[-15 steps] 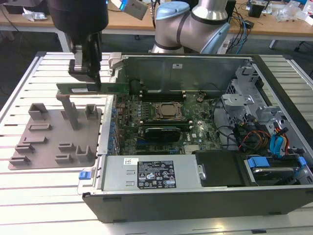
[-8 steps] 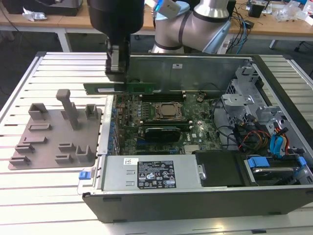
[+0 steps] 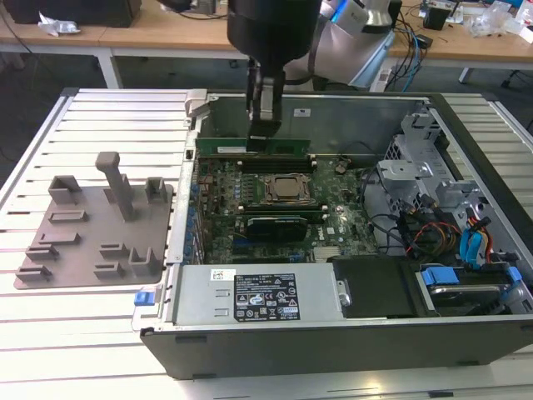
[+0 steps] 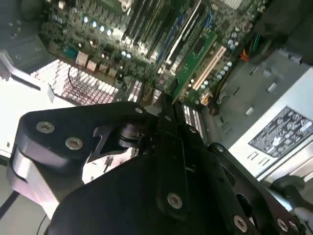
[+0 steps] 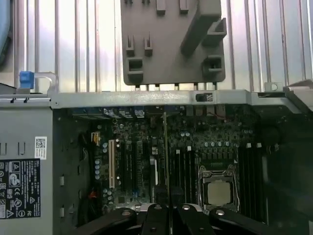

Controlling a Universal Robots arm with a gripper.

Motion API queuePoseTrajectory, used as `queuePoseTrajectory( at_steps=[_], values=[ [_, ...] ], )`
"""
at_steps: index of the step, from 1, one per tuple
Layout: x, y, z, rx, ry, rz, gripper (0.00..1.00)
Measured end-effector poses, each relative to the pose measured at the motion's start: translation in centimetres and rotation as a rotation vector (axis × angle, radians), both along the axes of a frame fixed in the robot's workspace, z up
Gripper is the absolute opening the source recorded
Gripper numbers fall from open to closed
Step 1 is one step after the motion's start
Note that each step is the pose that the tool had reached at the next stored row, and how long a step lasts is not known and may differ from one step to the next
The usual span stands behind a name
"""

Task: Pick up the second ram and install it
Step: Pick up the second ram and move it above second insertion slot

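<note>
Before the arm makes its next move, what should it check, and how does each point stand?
1. Long thin green circuit-board stick gripped in the black hand: ok.
2. Stick above the green motherboard inside the open dark computer case: ok.
3. Stick apart from the square metal-topped processor: ok.
4. Stick's edge lined up with a long black memory slot: cannot tell.

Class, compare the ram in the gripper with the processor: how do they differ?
Shape: the ram is a long, thin green stick; the processor is square and metal-topped.
Pose: the ram stands on edge, held by the gripper; the processor lies flat on the board.
Both are within the open case.
</note>
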State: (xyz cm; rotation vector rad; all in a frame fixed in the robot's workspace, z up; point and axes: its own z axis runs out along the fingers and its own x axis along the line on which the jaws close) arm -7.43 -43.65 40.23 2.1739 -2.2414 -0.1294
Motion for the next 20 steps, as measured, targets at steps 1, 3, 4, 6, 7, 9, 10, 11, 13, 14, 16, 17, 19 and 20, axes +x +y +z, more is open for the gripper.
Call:
queuePoseTrajectory(
  at_steps=[1, 3, 4, 6, 7, 9, 10, 11, 13, 14, 16, 17, 19, 20],
  values=[
    [1.1, 0.60, -0.42, 0.0000, 0.0052, 0.000, 0.13],
    [3.2, 1.60, -1.40, -0.0002, 0.0144, 0.000, 0.13],
    [4.0, 1.98, -1.97, 0.0000, 0.0182, 0.000, 0.13],
    [5.1, 2.43, -2.66, -0.0001, 0.0225, 0.000, 0.13],
    [5.7, 2.72, -3.06, -0.0002, 0.0247, 0.000, 0.13],
    [6.5, 3.24, -3.75, -0.0002, 0.0275, 0.000, 0.13],
    [6.7, 3.53, -4.05, -0.0001, 0.0278, 0.000, 0.13],
    [6.7, 3.83, -4.26, 0.0000, 0.0278, 0.000, 0.13],
    [6.7, 4.77, -4.59, -0.0001, 0.0278, 0.000, 0.13],
    [6.7, 5.03, -4.73, -0.0001, 0.0278, 0.000, 0.13],
    [6.7, 5.04, -4.78, -0.0002, 0.0279, 0.000, 0.13],
    [6.7, 5.04, -4.79, -0.0002, 0.0279, 0.000, 0.13],
    [6.7, 5.04, -4.79, -0.0002, 0.0278, 0.000, 0.13],
    [6.7, 5.04, -4.79, -0.0001, 0.0279, 0.000, 0.13]
  ],
)
